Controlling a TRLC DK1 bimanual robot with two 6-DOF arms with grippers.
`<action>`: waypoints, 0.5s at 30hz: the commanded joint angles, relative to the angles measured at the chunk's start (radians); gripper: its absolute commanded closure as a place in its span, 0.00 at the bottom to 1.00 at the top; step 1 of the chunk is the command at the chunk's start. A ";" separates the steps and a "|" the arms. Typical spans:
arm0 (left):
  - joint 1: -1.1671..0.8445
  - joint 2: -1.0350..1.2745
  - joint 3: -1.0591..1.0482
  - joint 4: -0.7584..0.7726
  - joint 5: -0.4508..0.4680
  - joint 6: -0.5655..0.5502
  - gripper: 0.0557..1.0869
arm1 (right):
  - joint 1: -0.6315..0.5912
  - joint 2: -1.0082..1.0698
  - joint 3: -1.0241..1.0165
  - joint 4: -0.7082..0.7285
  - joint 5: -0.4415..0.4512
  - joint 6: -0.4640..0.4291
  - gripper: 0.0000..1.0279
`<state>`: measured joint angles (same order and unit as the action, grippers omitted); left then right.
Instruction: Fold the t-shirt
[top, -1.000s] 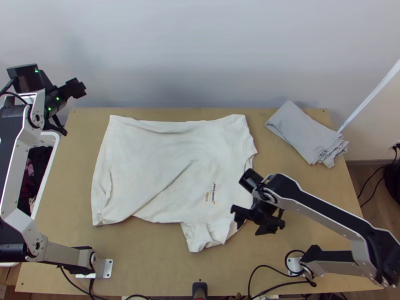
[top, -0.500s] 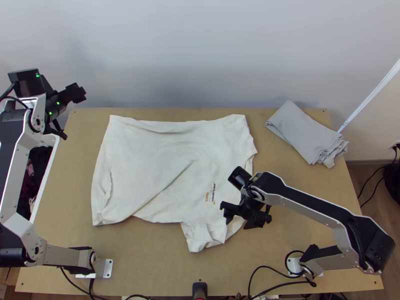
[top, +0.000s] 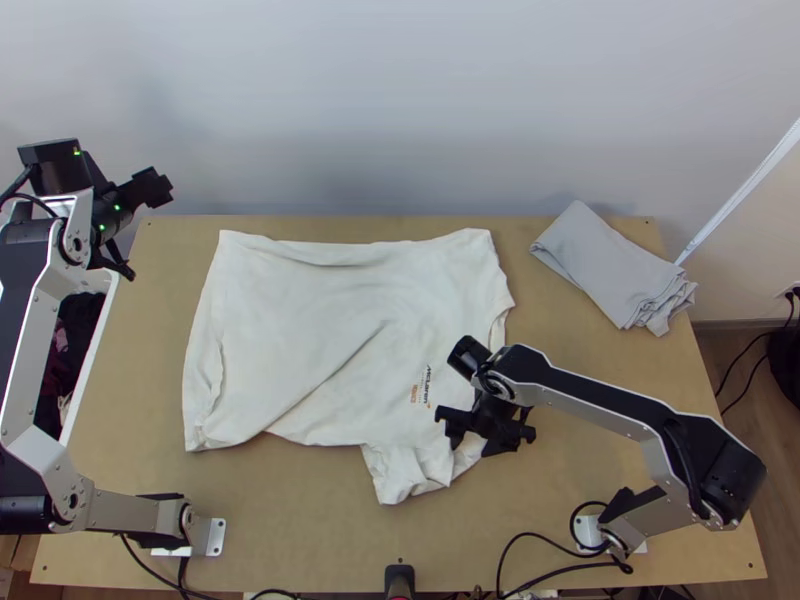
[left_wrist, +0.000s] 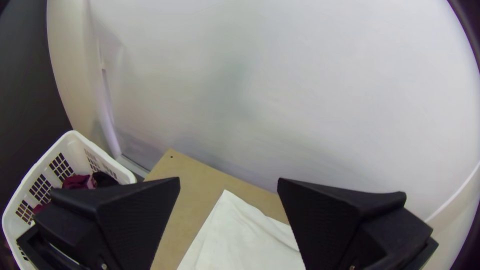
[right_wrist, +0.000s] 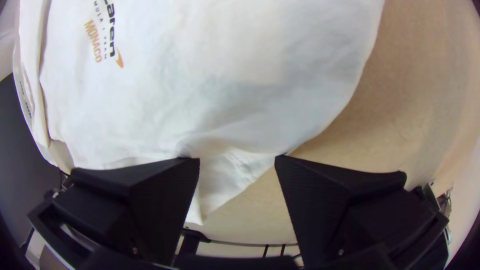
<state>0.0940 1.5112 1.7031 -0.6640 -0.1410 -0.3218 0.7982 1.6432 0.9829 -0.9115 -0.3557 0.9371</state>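
The step in hand seems to be a pinch on the shirt (top: 300, 330) at its near right edge, beside the sleeve (top: 405, 475), before that side is folded in. The cloth is spread on the counter (top: 300, 530), with a long slanting crease across it. The grip is best taken low, with the edge caught squarely between both fingers (right_wrist: 165, 200) and enough cloth gathered that it is not lost in the lift. If only the top layer is nipped, the lower one may be left behind. The edge should then be raised slightly and carried gently, so that the rest is not dragged.

The right pincer (right_wrist: 237, 159) is held apart, with loose cloth seen between its tips; whether it is touched cannot be told. It is angled down over the near right part, the right arm (top: 600, 395) being bent at the elbow and stretched inward from its base. The left pincer (left_wrist: 229, 180), also parted, is held up by the far left corner, well clear of the work.
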 joint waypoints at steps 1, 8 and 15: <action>0.012 -0.017 -0.019 0.014 -0.008 0.004 0.08 | 0.004 0.024 0.005 0.023 0.017 -0.023 0.41; 0.012 -0.008 -0.016 0.026 -0.008 0.015 0.08 | -0.001 0.021 -0.012 0.059 0.089 -0.078 0.80; 0.019 0.000 0.004 0.027 -0.008 0.024 0.08 | -0.011 0.013 -0.041 0.068 0.107 -0.092 0.87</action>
<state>0.1020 1.5116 1.7023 -0.6563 -0.1432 -0.3138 0.7956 1.6474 0.9813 -0.8742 -0.2768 0.8585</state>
